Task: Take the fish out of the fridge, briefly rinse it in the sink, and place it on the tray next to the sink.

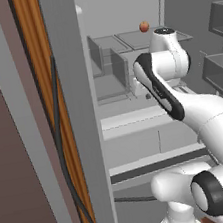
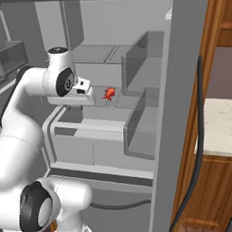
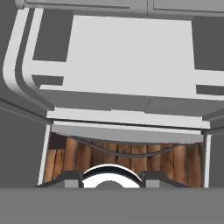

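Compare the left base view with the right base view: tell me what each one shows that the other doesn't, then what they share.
The left base view alone shows a round red-orange fruit on an upper shelf. The right base view alone shows the fish lying on a shelf beside the arm's hand, and a pale countertop outside. Both show the open fridge with its shelves and clear drawers, and the white arm reaching in.

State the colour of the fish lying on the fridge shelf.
Red-orange; the fish shows best in the right base view.

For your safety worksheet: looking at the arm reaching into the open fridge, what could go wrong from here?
1. The fish lies on a shelf beside the hand, not held; a sideways move could knock it away.
2. Clear bins crowd the shelf, so the arm could strike them.
3. A round red-orange fruit might be mistaken for the fish.
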Controlling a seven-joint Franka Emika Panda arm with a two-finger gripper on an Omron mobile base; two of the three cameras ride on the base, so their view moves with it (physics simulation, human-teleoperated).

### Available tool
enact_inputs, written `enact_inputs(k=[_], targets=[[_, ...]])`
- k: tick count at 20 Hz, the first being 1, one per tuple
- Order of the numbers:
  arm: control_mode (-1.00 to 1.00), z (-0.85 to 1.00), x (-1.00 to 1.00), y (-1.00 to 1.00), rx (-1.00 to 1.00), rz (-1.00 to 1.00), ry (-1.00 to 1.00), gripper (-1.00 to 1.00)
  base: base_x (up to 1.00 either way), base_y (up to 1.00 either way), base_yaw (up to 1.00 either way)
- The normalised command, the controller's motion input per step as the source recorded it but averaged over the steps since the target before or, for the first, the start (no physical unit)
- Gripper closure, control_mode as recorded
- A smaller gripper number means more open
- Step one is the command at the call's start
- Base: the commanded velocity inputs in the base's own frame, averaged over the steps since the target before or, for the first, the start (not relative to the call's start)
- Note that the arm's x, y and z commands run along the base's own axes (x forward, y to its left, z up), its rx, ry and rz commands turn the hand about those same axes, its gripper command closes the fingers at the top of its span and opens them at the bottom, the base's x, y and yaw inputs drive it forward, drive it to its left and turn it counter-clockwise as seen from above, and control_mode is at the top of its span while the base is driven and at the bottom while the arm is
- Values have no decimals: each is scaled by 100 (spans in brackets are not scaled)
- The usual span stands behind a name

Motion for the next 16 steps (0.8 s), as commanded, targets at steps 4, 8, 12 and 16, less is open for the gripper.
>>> enact_inputs(k=[4,8,12,16], targets=[[-100,0,-3,0,0,0,-2,-100,0,0,0],[-100,2,-16,-1,0,0,-25,-100,0,0,0],[-100,16,-13,-4,1,-2,-35,-100,0,0,0],[-100,5,-8,-9,8,-1,-26,-100,0,0,0]])
